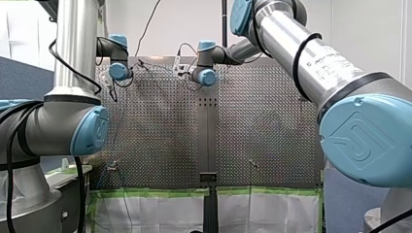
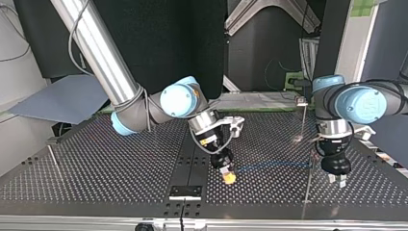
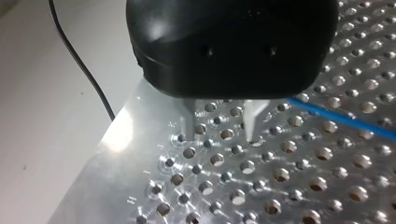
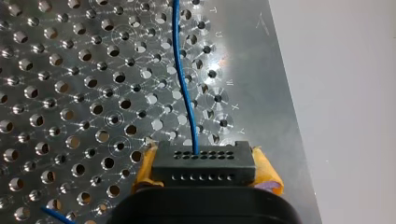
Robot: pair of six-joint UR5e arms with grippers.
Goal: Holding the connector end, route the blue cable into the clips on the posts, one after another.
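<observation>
1. Connector (image 4: 203, 161), black, clamped between the yellow pads (image 4: 267, 171) of my right gripper (image 2: 229, 176), low over the perforated table (image 4: 70, 93), near its middle strip in the top view.
2. Blue cable (image 4: 184, 84) leaves the connector's face and runs ahead over the table with a slight wave.
3. Top view: the cable lies in a nearly straight line from my right gripper toward my left gripper (image 3: 219, 134) at the view's right.
4. My left gripper has its metal fingers (image 3: 189, 122) spread, with only bare table between them and the tips close to the surface. The cable passes beside it, outside the fingers.
5. Thin post (image 2: 304, 120) stands just left of my left gripper in the top view, and another post (image 2: 52, 155) is far off at the top view's left.
6. Cannot tell if the cable sits in any clip.
</observation>
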